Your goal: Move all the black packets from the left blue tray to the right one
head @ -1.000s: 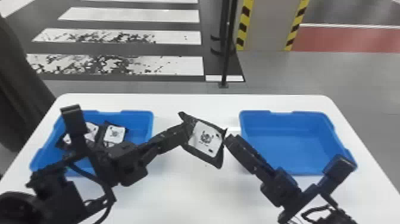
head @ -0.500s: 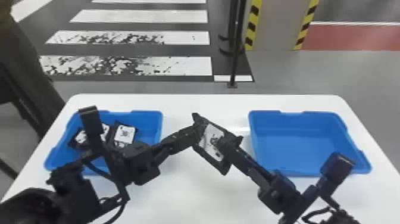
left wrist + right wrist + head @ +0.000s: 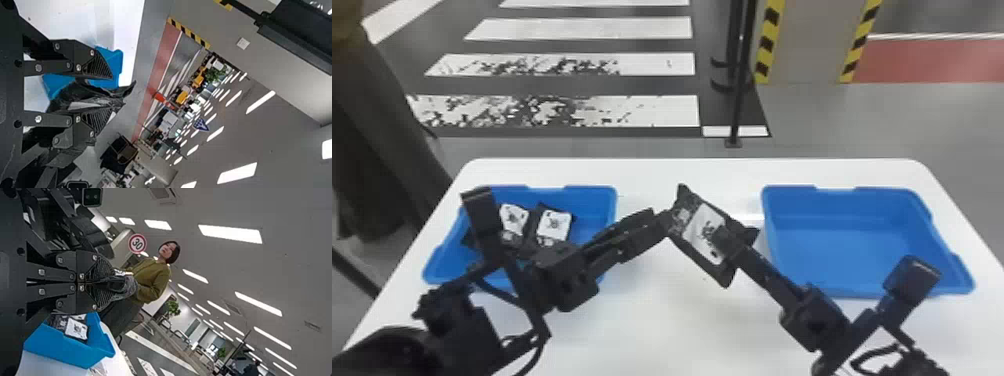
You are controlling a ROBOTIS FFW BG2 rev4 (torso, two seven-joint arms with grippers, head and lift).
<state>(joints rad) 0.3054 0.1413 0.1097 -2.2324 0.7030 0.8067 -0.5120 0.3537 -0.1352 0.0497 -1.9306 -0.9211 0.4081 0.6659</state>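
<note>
Left gripper (image 3: 663, 222): jaws well parted, black packet (image 3: 699, 225) between them; contact cannot be told.
Right gripper (image 3: 721, 235): jaws closed, gripping that packet.
Packet position: tilted, above table (image 3: 682, 325), between trays.
Left blue tray (image 3: 587, 192): further black packets (image 3: 554, 225) inside.

Between the trays, the black packet (image 3: 699, 230) blocks the middle, flanked by the left gripper (image 3: 666, 222) and right gripper (image 3: 724, 237). A hand could pass behind them over the white table (image 3: 652, 172), or enter the right blue tray (image 3: 842, 240) from its far side. The left arm (image 3: 564, 275) obstructs the left blue tray's (image 3: 592, 200) near side.
</note>
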